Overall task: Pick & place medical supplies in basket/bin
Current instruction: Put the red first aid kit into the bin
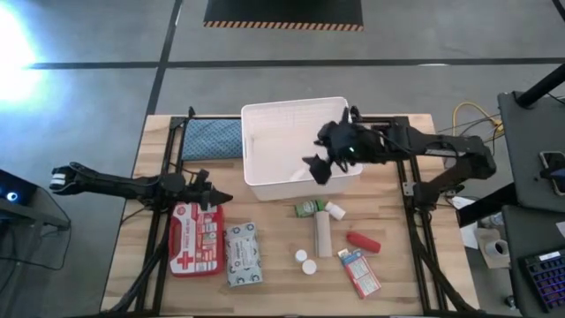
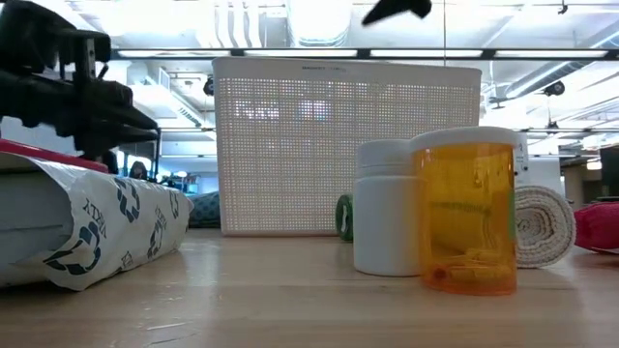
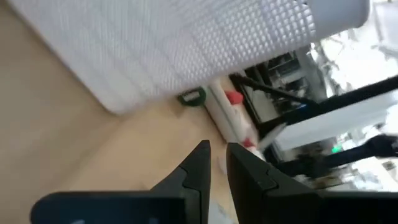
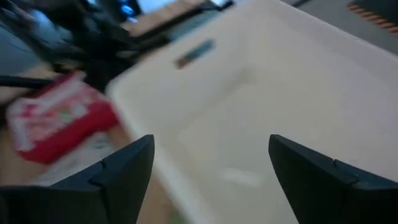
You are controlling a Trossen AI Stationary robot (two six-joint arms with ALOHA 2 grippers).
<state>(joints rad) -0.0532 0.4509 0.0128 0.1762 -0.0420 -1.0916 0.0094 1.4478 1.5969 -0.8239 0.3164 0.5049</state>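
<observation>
The white tub (image 1: 296, 146) stands at the table's middle far side. My right gripper (image 1: 320, 166) hangs open above the tub's near right corner; in its wrist view the open gripper (image 4: 211, 174) has the tub's inside (image 4: 298, 93) below it and nothing between the fingers. My left gripper (image 1: 212, 194) is shut and empty, just above the far edge of the red first-aid case (image 1: 196, 240). The case lies flat beside the wipes packet (image 1: 242, 253). Near the tub lie small bottles (image 1: 307, 208), a bandage roll (image 1: 322, 235), a red tube (image 1: 363, 241), white caps (image 1: 305, 261) and a small box (image 1: 359, 271).
A teal cloth pad (image 1: 214, 137) lies left of the tub at the far edge. In the low view an orange pill bottle (image 2: 467, 217) and a white bottle (image 2: 387, 220) stand before the tub's perforated wall (image 2: 290, 145). Bare wood lies along the near edge.
</observation>
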